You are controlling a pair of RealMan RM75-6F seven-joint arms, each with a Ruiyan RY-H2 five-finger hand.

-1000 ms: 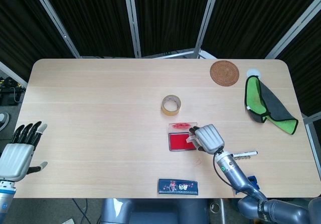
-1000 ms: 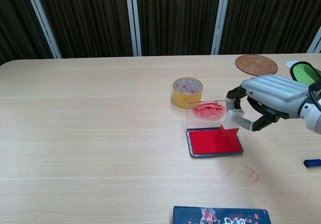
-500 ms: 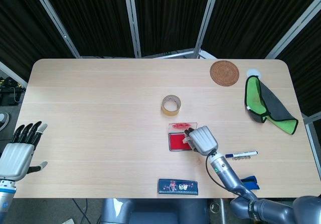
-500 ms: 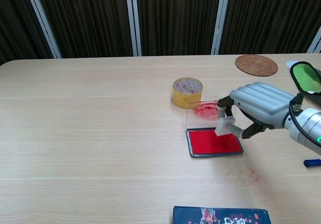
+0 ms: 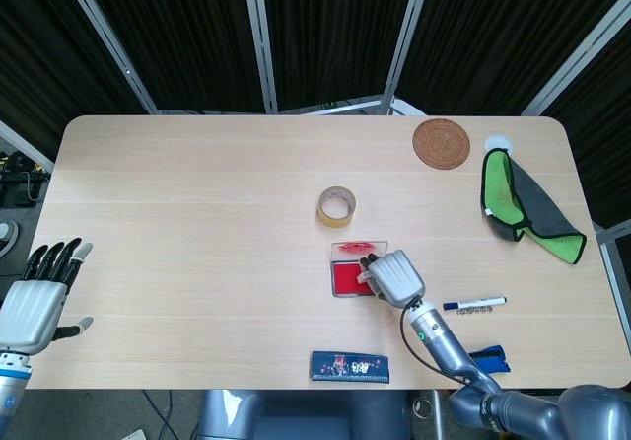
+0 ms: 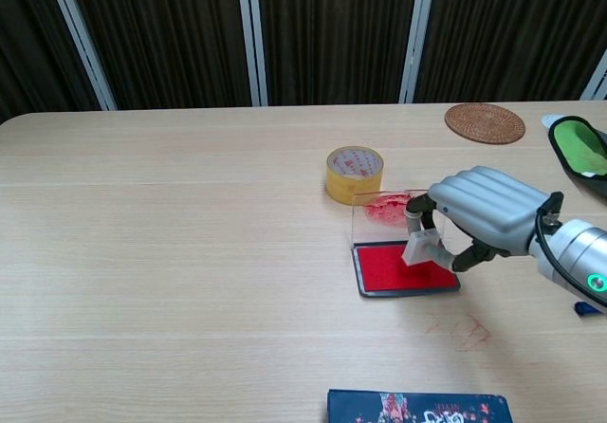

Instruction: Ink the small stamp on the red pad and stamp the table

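The red ink pad [image 6: 391,269] [image 5: 345,279] lies open mid-table, its clear lid [image 6: 379,211] standing up behind it, smeared red. My right hand [image 6: 479,214] [image 5: 394,276] hovers over the pad's right half and pinches the small white stamp [image 6: 420,248], tilted, its base down on the red surface. Faint red stamp marks [image 6: 465,328] show on the table [image 6: 190,252] just in front of the pad. My left hand [image 5: 39,297] hangs open off the table's front left corner, holding nothing.
A roll of yellow tape [image 6: 355,174] stands behind the pad. A dark box [image 6: 417,408] lies at the front edge. A marker pen [image 5: 473,305] and a blue item [image 6: 590,306] lie right of my hand. A woven coaster [image 5: 441,143] and green cloth [image 5: 513,203] are far right.
My right hand has moved left and down over the pad, bringing the stamp from the pad's right edge onto the red surface. The left hand has not moved.
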